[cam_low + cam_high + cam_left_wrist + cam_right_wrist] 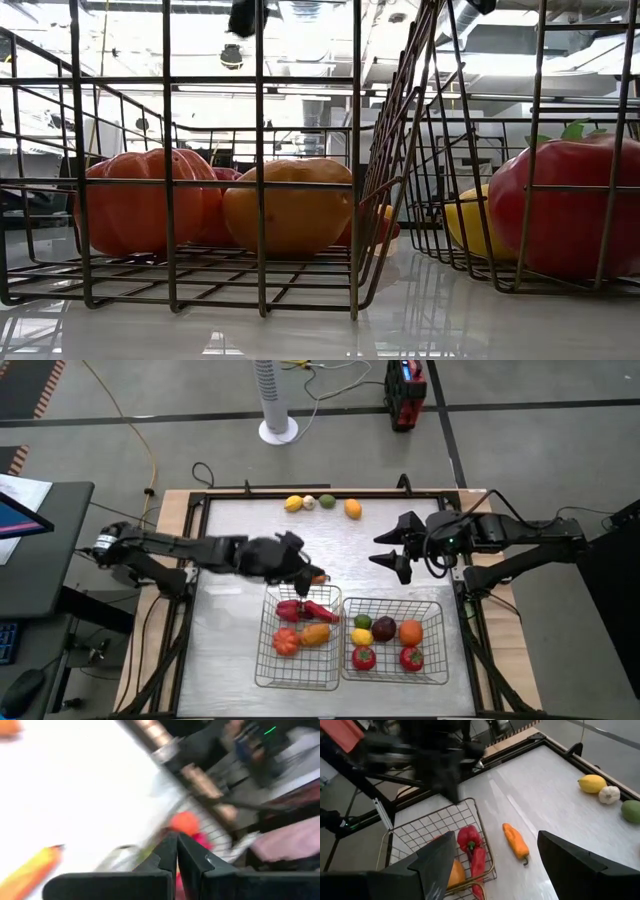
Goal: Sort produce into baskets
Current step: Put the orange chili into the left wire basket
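Take the left basket point(297, 670) as your landmark. Your left gripper point(300, 572) hangs just beyond its far rim, fingers point(167, 855) pressed together with nothing between them. Just past that same far rim, toward the right basket point(432, 672), an orange pepper point(515, 841) lies bare on the table point(240, 540); this looks like your next piece.

Inside the left basket sit a long red pepper point(472, 849), an orange piece point(315, 634) and a red ribbed one point(285, 642). The right basket, touching the left one's side, holds six round pieces. Well beyond the left basket, along the table's far edge, a lemon point(592, 783), a whitish garlic bulb point(609, 794) and a green fruit point(632, 811) wait, with one more orange-yellow piece point(352, 509) beside them.

The orange pepper is probably light and smooth-skinned, so it may slide or roll on the glossy table. Spread your left fingers first, then take it across its thick middle, not the tapering stem end.

Your right gripper point(392, 546) waits above the table beyond the right basket, fingers spread wide.
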